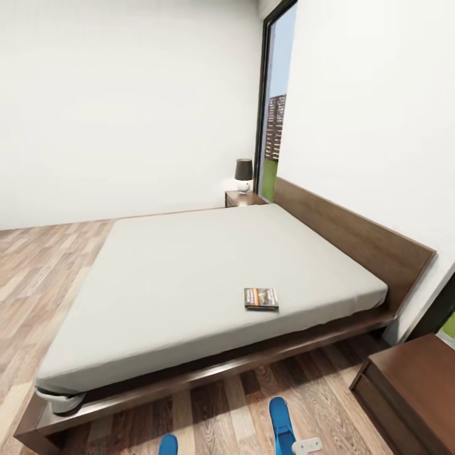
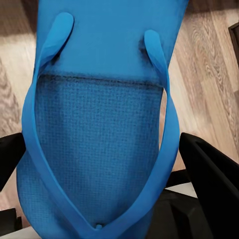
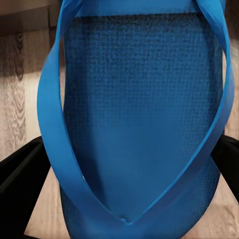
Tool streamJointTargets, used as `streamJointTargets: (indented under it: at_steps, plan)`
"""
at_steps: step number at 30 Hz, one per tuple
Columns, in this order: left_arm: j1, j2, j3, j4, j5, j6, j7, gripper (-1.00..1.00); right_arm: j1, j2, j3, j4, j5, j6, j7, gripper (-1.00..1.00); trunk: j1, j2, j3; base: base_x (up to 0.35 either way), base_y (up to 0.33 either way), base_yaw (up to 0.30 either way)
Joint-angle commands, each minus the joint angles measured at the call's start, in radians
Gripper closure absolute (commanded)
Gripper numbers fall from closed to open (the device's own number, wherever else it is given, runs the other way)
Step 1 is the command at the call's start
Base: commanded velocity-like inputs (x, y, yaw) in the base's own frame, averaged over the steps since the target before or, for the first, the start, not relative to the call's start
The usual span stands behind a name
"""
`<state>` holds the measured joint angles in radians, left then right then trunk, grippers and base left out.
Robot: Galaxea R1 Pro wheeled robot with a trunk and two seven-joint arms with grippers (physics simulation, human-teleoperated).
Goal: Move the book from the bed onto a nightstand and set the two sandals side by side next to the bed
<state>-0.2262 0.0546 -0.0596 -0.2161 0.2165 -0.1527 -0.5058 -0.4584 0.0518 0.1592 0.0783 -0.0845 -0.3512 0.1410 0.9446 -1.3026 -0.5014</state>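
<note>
Head view: the wide bed (image 1: pixel 189 278) with its off-white mattress fills the bedroom, its brown headboard (image 1: pixel 354 234) running along the white wall at right. The book (image 1: pixel 261 298) lies flat on the mattress near the bed's near edge, toward the headboard end. A reddish-brown nightstand (image 1: pixel 243 198) stands at the bed's far corner beside the tall dark-framed window (image 1: pixel 275 107), carrying a small lamp (image 1: pixel 243 174) with a dark shade. A second wooden nightstand (image 1: pixel 414 392) shows at lower right, just beyond the bed's near corner. Two blue sandals rise from the bottom edge over the wood-plank floor (image 1: pixel 38 272) — the left sandal (image 1: pixel 168 445) only as a tip, the right sandal (image 1: pixel 282 424) taller.

Left wrist view: the left sandal (image 2: pixel 99 129) sits between the dark fingers (image 2: pixel 209 174) of the left gripper (image 2: pixel 107 172), strap side facing the camera, the jaws clamped against its edges.

Right wrist view: the right sandal (image 3: pixel 139 114) fills the frame, the black fingers (image 3: pixel 25 179) of the right gripper (image 3: pixel 127 174) pressed against both its sides — held above the plank floor.
</note>
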Motion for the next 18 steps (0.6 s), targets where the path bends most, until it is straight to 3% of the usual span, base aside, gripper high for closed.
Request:
streamJointTargets:
  at_steps: [1,18]
  plan:
    - [-0.001,0.001,-0.006,0.001,0.007,-0.004,-0.002,1.00,-0.002,0.000,0.007,0.005,-0.009,-0.007,0.005,1.00,0.000,-0.001,-0.001,-0.001,0.000,0.290]
    - [-0.001,0.001,-0.005,0.001,0.007,-0.004,-0.002,1.00,-0.002,0.000,0.007,0.005,-0.009,-0.007,0.005,1.00,0.000,-0.001,-0.001,0.000,0.000,0.290]
